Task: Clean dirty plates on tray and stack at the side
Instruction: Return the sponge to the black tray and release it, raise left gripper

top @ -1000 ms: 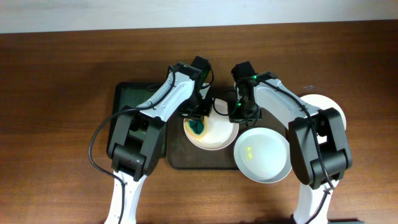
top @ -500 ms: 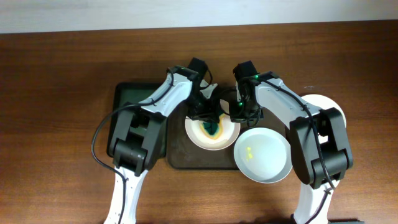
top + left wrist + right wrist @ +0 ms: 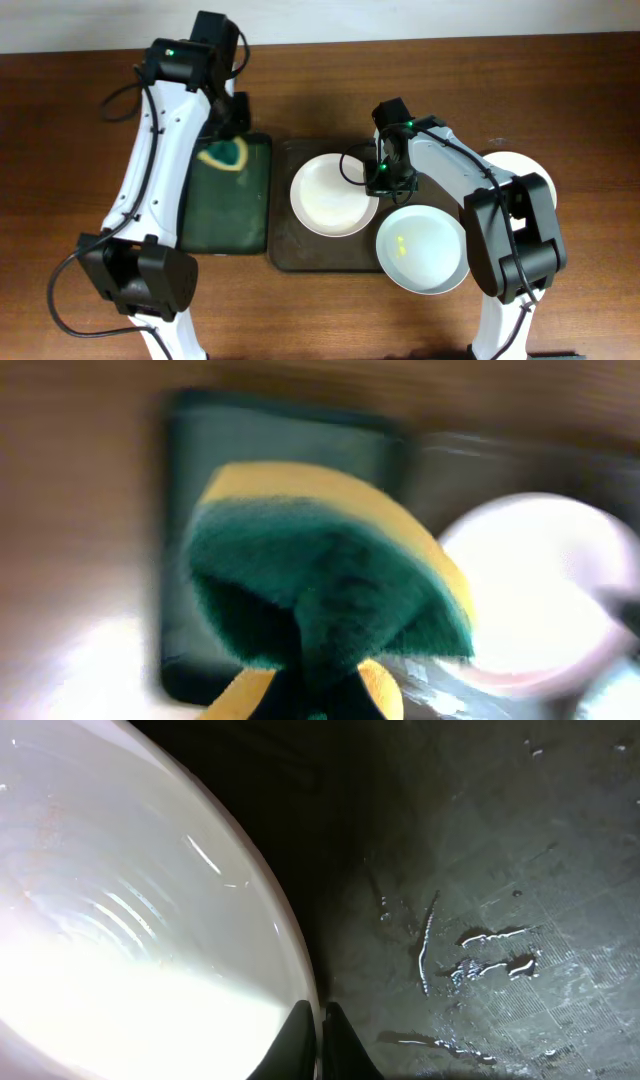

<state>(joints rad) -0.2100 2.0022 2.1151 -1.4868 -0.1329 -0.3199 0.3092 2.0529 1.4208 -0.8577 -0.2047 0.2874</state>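
A white plate (image 3: pixel 332 194) lies on the dark brown tray (image 3: pixel 290 250), its middle looking clean. My right gripper (image 3: pixel 378 184) is shut on that plate's right rim (image 3: pixel 200 920), one finger on each side of the edge (image 3: pixel 318 1020). A second plate (image 3: pixel 422 248) with a yellow smudge overlaps the tray's front right corner. A third plate (image 3: pixel 520 165) lies on the table at the right, mostly behind my right arm. My left gripper (image 3: pixel 222 152) is shut on a green and yellow sponge (image 3: pixel 320 570), held above the black tray (image 3: pixel 225 220).
The black tray with a greenish bottom lies left of the brown tray. The brown tray's surface (image 3: pixel 480 920) is wet with streaks of water. The wooden table (image 3: pixel 80 150) runs around both trays. The left wrist view is blurred.
My left arm has lifted the sponge off the plate and swung left, over the black tray. The green and yellow sponge is gone from the plate. My right gripper has stayed on the rim.
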